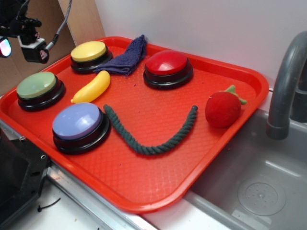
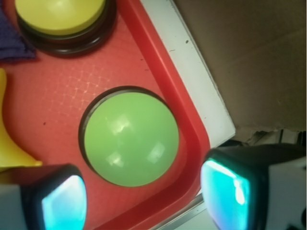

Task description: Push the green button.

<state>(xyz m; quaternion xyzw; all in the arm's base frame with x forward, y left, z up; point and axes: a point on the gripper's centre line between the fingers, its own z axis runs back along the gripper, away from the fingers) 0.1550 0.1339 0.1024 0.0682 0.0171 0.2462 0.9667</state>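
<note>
**Below the jaws, the green button waits untouched**

Between and just ahead of the jaws sits the green button (image 2: 131,138), seen from the wrist view almost straight down. The gripper (image 2: 144,194) hangs above it with its two glowing pads (image 2: 62,201) spread wide and nothing between them; it looks well clear of the dome. On the red tray (image 1: 158,177) the button sits in the corner near the rim, the yellow button (image 2: 60,14) further ahead of the jaws and the banana (image 2: 9,148) off to one side.

To press well, I'd guess the arm should shift slightly forward so a pad or the closed tips land on the dome's middle, then descend straight.

Being round, the button has no long axis across the tray; its dome faces straight up, so the push goes straight down.
</note>
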